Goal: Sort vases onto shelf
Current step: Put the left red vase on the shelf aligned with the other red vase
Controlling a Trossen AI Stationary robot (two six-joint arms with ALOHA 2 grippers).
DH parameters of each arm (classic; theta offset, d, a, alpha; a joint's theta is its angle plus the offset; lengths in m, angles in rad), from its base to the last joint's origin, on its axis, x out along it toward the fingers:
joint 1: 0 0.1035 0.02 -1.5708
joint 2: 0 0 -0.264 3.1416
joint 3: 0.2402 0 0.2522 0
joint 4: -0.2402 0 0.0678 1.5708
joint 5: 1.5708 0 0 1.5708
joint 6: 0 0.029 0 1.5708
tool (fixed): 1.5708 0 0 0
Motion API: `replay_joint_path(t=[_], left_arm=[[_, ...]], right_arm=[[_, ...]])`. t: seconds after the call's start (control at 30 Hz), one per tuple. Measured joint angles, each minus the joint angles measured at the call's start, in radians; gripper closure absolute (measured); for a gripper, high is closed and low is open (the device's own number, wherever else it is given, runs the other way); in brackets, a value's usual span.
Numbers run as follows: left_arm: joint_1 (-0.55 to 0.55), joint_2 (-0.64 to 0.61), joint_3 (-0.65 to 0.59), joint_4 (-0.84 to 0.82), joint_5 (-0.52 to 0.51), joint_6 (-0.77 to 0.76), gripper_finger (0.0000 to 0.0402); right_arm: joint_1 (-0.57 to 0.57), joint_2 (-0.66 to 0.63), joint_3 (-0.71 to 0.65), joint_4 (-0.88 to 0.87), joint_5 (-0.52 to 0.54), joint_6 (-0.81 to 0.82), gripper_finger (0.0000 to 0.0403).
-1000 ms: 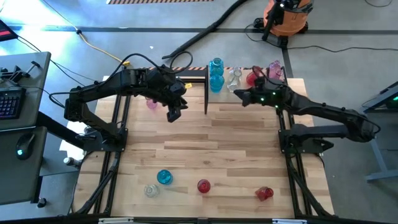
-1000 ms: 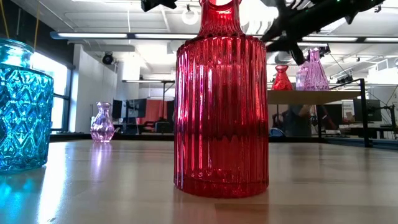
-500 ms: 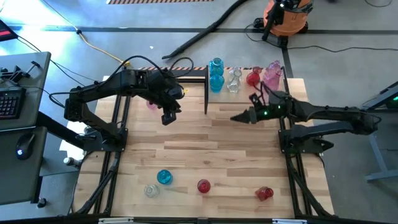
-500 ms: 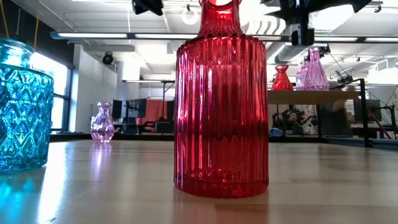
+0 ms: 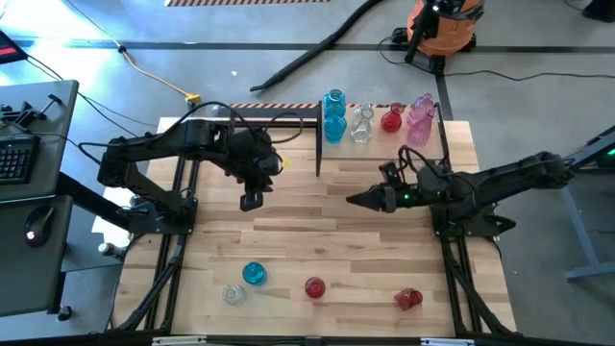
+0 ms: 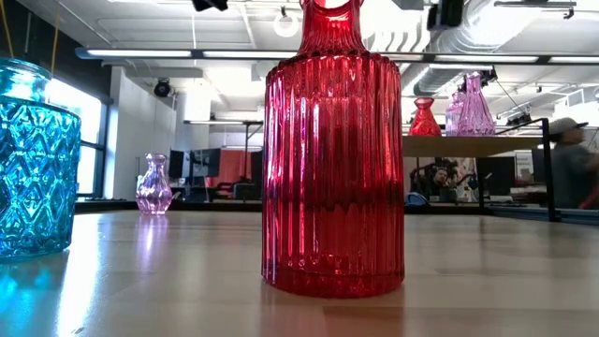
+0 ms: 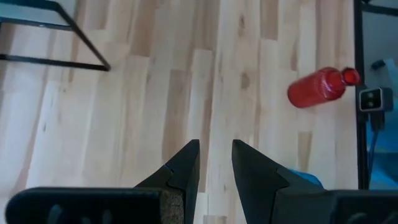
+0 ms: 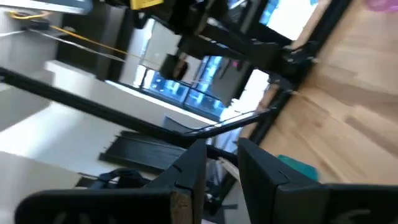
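Note:
My left gripper (image 5: 250, 200) hovers open over the bare table left of centre; its wrist view (image 7: 215, 165) looks down on the planks. My right gripper (image 5: 354, 200) hovers open near the table's middle, pointing left (image 8: 222, 163). On the shelf (image 6: 468, 145) at the far edge stand a blue vase (image 5: 333, 115), a clear vase (image 5: 360, 125), a red vase (image 5: 390, 120) and a pink vase (image 5: 420, 113). Near the front edge stand a blue vase (image 5: 254, 274), a clear vase (image 5: 233, 294) and a red ribbed vase (image 5: 314, 286). Another red vase (image 5: 408, 299) lies on its side (image 7: 317, 88).
A bare black open frame (image 5: 288, 120) stands at the far edge, left of the shelf. A small pink vase (image 6: 153, 184) stands far back on the table's left. Open planks lie between the grippers and the front row. People show in the room behind (image 6: 571, 164).
My left gripper has moved from beside the black frame toward the near edge. My right gripper has drawn away from the shelf, toward the near edge and the table's middle, empty. The vases have kept still. A person in the room behind has walked to the right.

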Motion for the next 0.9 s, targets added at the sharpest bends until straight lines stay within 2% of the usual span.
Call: replay_joint_path(t=[0.3, 0.43, 0.53, 0.67, 0.9], left_arm=[[-0.058, 0.0, 0.0, -0.004, -0.001, 0.016, 0.0316], [-0.076, 0.0, 0.0, -0.004, -0.001, -0.003, 0.0316], [-0.086, 0.0, 0.0, -0.002, -0.001, -0.029, 0.0316], [-0.092, 0.0, 0.0, -0.001, -0.001, -0.077, 0.0316], [-0.092, 0.0, 0.0, -0.002, -0.001, -0.182, 0.0316]], right_arm=[[0.086, 0.177, 0.0, 0.284, 0.028, -0.001, 0.0331], [0.104, 0.231, 0.04, 0.285, 0.022, 0.009, 0.0331], [0.109, 0.271, 0.111, 0.261, -0.038, -0.047, 0.0331], [0.109, 0.313, 0.244, 0.137, -0.116, -0.149, 0.0331], [0.109, 0.38, 0.514, -0.331, -0.195, -0.281, 0.0331]])
